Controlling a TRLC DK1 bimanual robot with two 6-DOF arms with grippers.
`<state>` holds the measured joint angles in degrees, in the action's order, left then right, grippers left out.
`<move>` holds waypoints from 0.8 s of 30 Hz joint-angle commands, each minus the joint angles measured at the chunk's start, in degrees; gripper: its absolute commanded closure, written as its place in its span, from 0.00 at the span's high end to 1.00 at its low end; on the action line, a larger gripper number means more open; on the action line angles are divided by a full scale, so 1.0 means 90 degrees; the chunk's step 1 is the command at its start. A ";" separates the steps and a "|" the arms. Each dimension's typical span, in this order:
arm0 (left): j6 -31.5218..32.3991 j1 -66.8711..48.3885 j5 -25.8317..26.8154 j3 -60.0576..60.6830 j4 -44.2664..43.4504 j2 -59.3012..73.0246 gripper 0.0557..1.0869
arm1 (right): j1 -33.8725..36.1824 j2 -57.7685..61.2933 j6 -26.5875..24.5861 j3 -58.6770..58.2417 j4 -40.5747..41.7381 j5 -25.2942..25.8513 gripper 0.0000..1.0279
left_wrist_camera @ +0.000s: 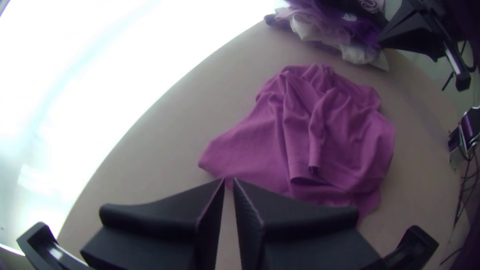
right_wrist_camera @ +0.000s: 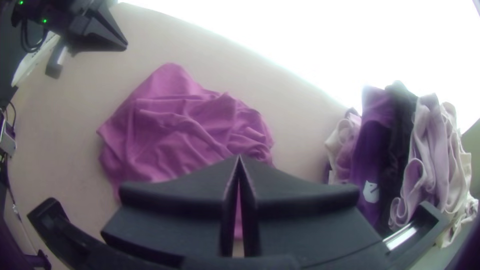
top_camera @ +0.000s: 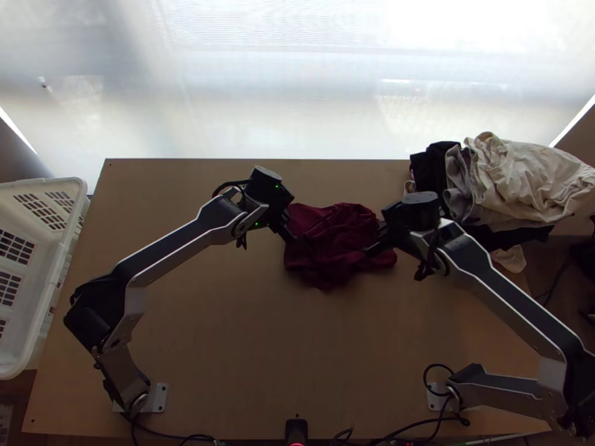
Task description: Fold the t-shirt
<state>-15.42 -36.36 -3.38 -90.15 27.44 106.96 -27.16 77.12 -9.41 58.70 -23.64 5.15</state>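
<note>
Desk point(top_camera: 297, 357): light wood top. Red t-shirt point(top_camera: 335, 241) past mid-desk, bunched and wrinkled. Mixed clothes pile point(top_camera: 520, 178) at far right corner, running out past the edge. Left base plate point(top_camera: 159, 398) and right base plate point(top_camera: 436, 401) near the near corners. Cables point(top_camera: 416, 427) along near edge.

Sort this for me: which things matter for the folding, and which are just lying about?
For the job:
- crumpled maroon t-shirt
- left claw
- right claw
- wooden table

Lying about:
- pile of clothes, far right corner
- white basket, left of the table
</note>
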 commanded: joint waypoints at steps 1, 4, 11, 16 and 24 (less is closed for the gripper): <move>0.1196 0.0280 0.0942 0.0075 0.0349 0.0382 0.14 | -0.0781 0.0523 0.0088 0.0285 0.0126 0.0073 0.03; 0.1997 0.0427 0.2026 0.0085 0.0535 0.0616 0.08 | -0.0928 0.0630 0.0118 0.0119 0.0556 0.0073 0.03; 0.2211 0.0661 0.2572 -0.0228 0.0691 0.1221 0.05 | -0.1172 0.0943 0.0274 0.0070 0.1250 0.0014 0.03; 0.2329 0.0759 0.2768 -0.0940 0.1013 0.1885 0.04 | -0.1504 0.1099 -0.0078 -0.0282 0.1845 0.0024 0.03; 0.2407 0.0641 0.2748 -0.1380 0.1170 0.2188 0.04 | -0.1836 0.1558 -0.0546 -0.0662 0.1992 0.0024 0.03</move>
<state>5.43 -30.30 20.60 -99.09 36.69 123.83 -41.65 87.79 -11.31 55.40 -8.12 5.34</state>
